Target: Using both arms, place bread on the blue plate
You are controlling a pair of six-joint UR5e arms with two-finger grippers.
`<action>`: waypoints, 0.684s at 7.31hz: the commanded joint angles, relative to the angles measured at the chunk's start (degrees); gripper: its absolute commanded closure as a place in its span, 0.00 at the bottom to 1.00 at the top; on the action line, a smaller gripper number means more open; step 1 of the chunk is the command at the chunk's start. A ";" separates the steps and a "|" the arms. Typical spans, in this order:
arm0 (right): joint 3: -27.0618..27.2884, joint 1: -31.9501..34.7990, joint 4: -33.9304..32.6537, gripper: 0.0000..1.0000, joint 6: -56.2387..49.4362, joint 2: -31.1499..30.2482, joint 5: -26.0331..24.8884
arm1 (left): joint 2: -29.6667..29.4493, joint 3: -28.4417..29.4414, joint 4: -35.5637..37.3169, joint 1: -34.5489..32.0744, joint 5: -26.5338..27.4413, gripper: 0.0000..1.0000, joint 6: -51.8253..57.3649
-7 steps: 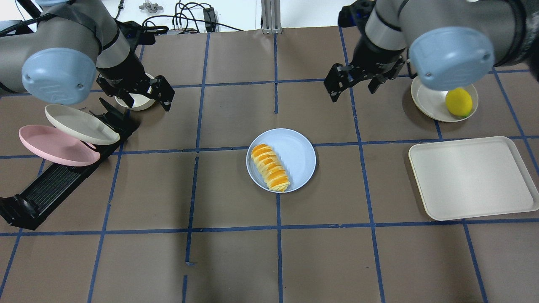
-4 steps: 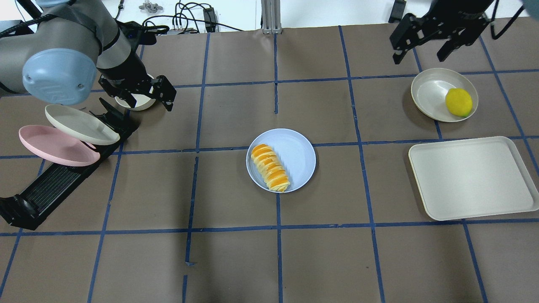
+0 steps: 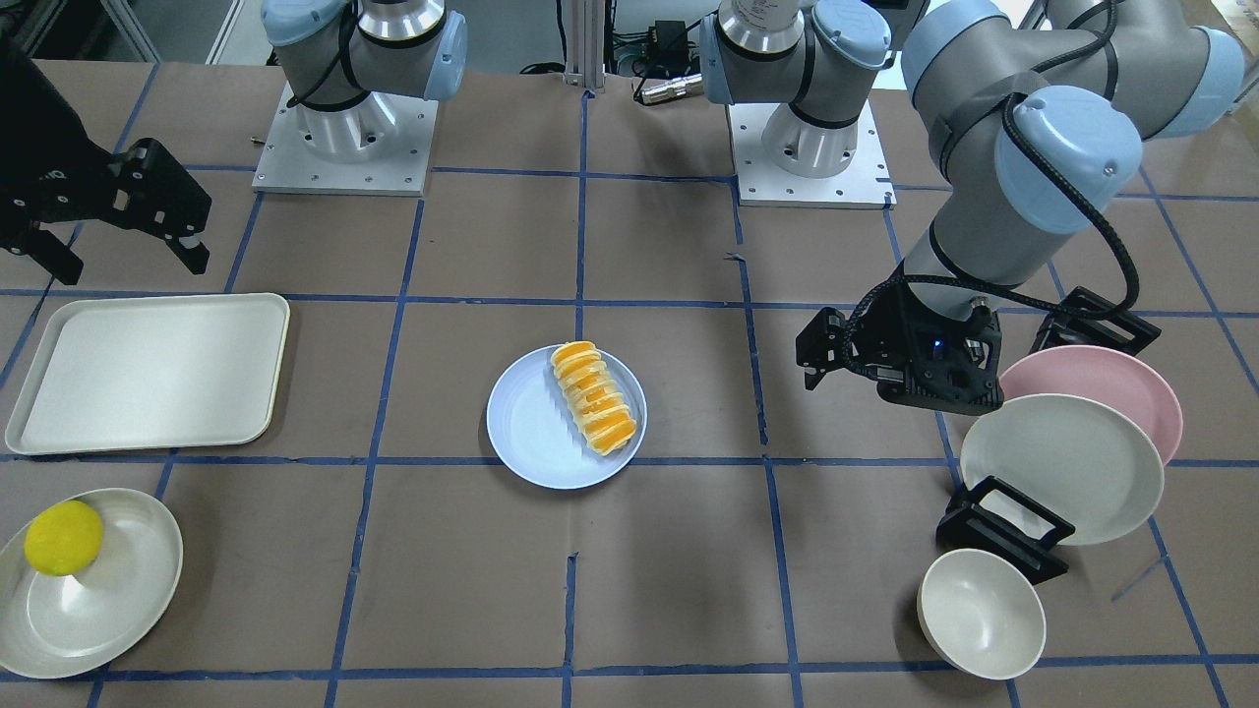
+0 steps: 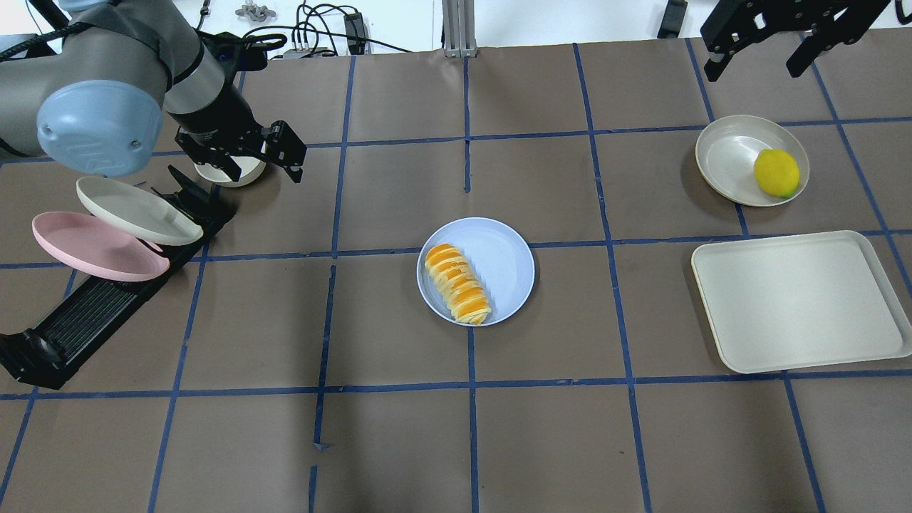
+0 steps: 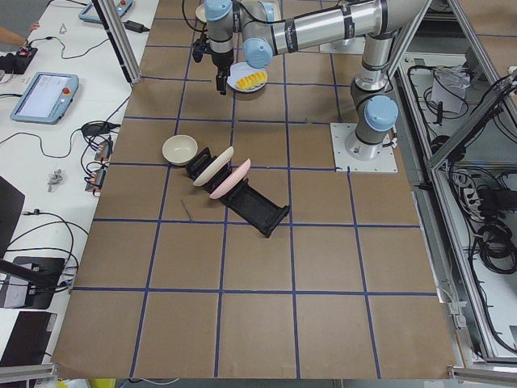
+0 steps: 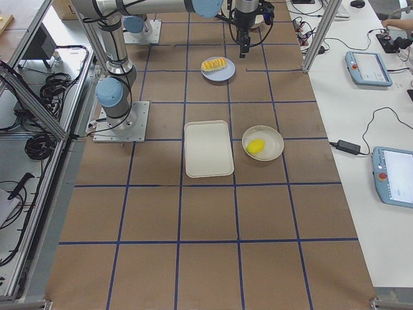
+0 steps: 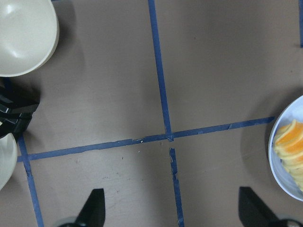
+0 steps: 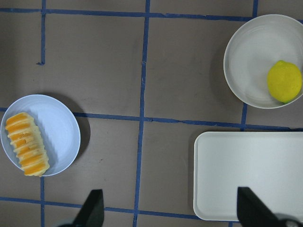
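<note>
Brown paper crossed by blue tape lines covers the table (image 4: 399, 442). Near its centre sits the blue plate (image 4: 506, 263), flat on the paper. The bread (image 4: 457, 284) lies on the plate's half toward the robot's left, set diagonally, with one end at the rim. Neither gripper touches the bread or the plate. The left gripper (image 4: 263, 171) hangs above the table with its jaws spread wide and nothing between them; it is over bare paper, beside the cream bowl (image 3: 981, 613) and near the far end of the black rack (image 4: 85, 320). The rack holds a cream plate (image 4: 135, 210) and a pink plate (image 4: 92, 249), both tilted. The right gripper (image 4: 752, 71) is well apart from the blue plate, at the far edge of the table, jaws likewise spread and empty. Below it in the overhead view, a yellow ball (image 4: 776, 173) rests in a cream dish (image 4: 727, 157). A cream tray (image 4: 798, 299) lies just beside that dish.
</note>
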 commanded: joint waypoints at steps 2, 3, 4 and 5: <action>0.42 0.86 5.11 0.00 4.00 -3.77 -5.29 | -0.01 0.04 0.00 0.00 -0.22 0.00 0.23; 1.11 1.57 5.23 0.01 4.72 -4.06 -5.59 | -0.09 0.21 0.00 0.09 -0.22 0.00 0.40; 3.29 3.49 4.53 0.03 5.07 -4.93 -5.59 | -0.09 0.13 0.00 0.09 -0.22 0.00 0.49; 6.27 4.29 1.65 0.02 5.08 -6.15 -5.76 | -0.09 0.13 0.00 0.09 -0.22 0.00 0.49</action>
